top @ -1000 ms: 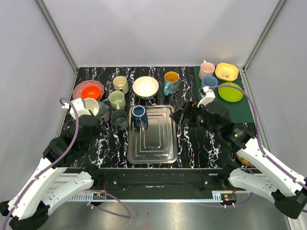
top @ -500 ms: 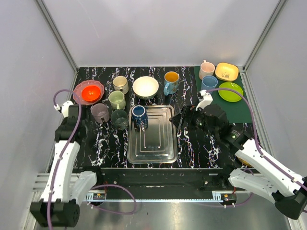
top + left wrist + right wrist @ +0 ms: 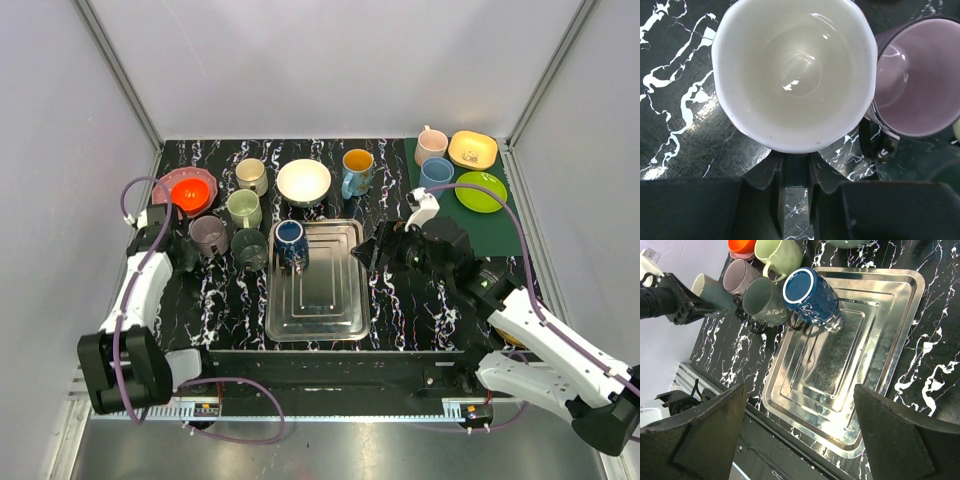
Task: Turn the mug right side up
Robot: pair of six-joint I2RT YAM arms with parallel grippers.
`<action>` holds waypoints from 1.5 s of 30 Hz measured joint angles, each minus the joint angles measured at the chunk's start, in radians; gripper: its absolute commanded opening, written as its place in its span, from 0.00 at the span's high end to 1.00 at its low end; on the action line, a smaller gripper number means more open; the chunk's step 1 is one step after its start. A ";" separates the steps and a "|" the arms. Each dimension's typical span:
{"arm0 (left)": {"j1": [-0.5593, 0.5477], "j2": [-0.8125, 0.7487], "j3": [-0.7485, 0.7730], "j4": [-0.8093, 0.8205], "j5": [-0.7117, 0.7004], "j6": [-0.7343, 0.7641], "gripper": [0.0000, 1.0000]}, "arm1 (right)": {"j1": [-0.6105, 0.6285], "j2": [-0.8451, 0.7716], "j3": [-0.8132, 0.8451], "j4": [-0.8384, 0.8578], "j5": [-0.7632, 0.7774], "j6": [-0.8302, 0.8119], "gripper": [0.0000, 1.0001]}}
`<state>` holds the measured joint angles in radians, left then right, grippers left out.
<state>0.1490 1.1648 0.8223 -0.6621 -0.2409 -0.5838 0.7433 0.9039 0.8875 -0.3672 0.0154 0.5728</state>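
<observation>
**Left jaws against the cream-lined mug, right jaws wide over the tray**

My left jaws sit low in the wrist view, drawn in to a narrow slot right against the near wall of the mug (image 3: 792,75). A grey piece shows in that slot. I cannot tell whether it is the handle, or whether the jaws are clamped on it.

The mug stands mouth up on the black marbled bench (image 3: 670,100), and I look straight down onto its glossy cream floor. Its rim touches, or very nearly touches, a mauve mug (image 3: 917,80) on the right of that view, also mouth up. From the top camera my left arm covers the mug. It is at the left side of the bench, near the pink plate (image 3: 205,178) that carries an orange bowl (image 3: 188,193).

My right jaws are spread wide apart with nothing between them, hanging above the steel tray (image 3: 890,330). A dark blue mug (image 3: 812,295) stands upside down in the tray's far-left corner. A dark green mug (image 3: 762,300) sits just beside it on the bench.
</observation>
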 measured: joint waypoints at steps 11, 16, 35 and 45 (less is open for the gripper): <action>0.012 0.094 0.002 0.073 -0.040 0.021 0.51 | 0.000 0.064 0.000 -0.003 -0.002 0.000 0.08; 0.012 0.066 -0.002 0.067 -0.056 0.032 0.24 | 0.000 0.184 0.024 -0.032 0.002 0.000 0.09; -0.030 -0.528 -0.069 -0.071 -0.028 -0.111 0.01 | 0.178 0.918 0.533 -0.077 0.212 0.074 0.27; -0.126 -0.479 -0.069 -0.187 -0.116 -0.221 0.01 | 0.226 1.154 0.800 -0.163 0.291 0.154 0.29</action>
<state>0.0235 0.6857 0.7528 -0.8486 -0.3573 -0.8047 0.9691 2.0583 1.6878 -0.5297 0.3065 0.7265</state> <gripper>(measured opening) 0.984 0.720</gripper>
